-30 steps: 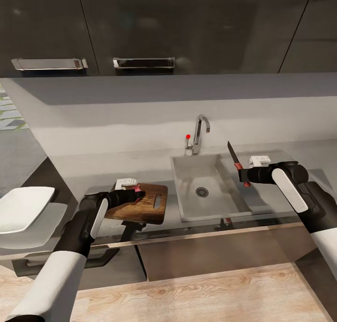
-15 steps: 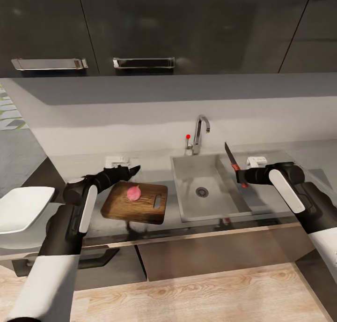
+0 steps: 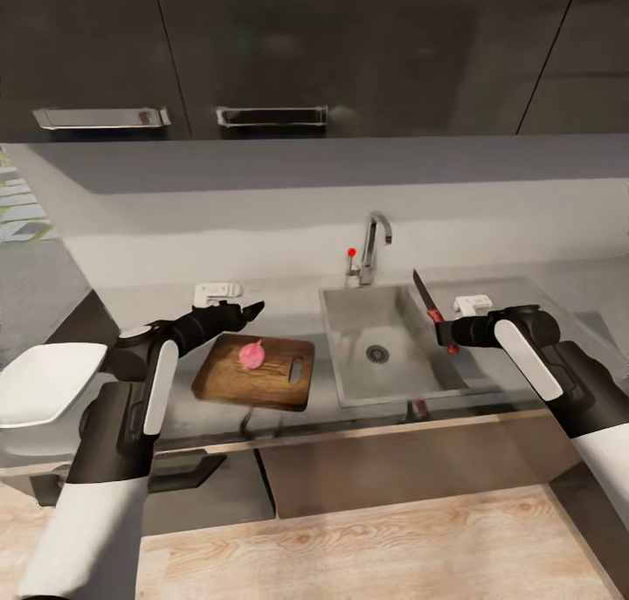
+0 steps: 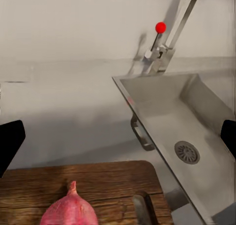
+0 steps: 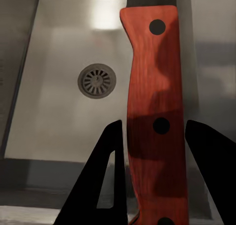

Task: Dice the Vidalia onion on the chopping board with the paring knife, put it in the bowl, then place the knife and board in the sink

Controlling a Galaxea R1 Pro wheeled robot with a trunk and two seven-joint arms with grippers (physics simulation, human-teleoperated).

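Now: onion on board, knife raised over sink

Head view: Vidalia onion (image 3: 252, 354) sits on the chopping board (image 3: 254, 373), which lies on the countertop (image 3: 288, 312) just left of the sink (image 3: 389, 355), placed ready for dicing. Left gripper (image 3: 248, 311) hovers above the board's far edge, fingers spread, holding nothing. Right gripper (image 3: 448, 331) is clenched on the paring knife (image 3: 428, 303), blade tilted up over the basin's right side, likely kept clear until the cut starts. Bowl (image 3: 39, 395) waits at far left, well apart from the board.

Left wrist view: onion (image 4: 70, 211) near the board's (image 4: 103, 183) edge, faucet (image 4: 172, 33) with red knob beyond; finger tips wide apart.

Right wrist view: reddish riveted knife handle (image 5: 156, 117) pinched between dark fingers (image 5: 105, 176), drain below.

No brands, labels or readable writing anywhere.
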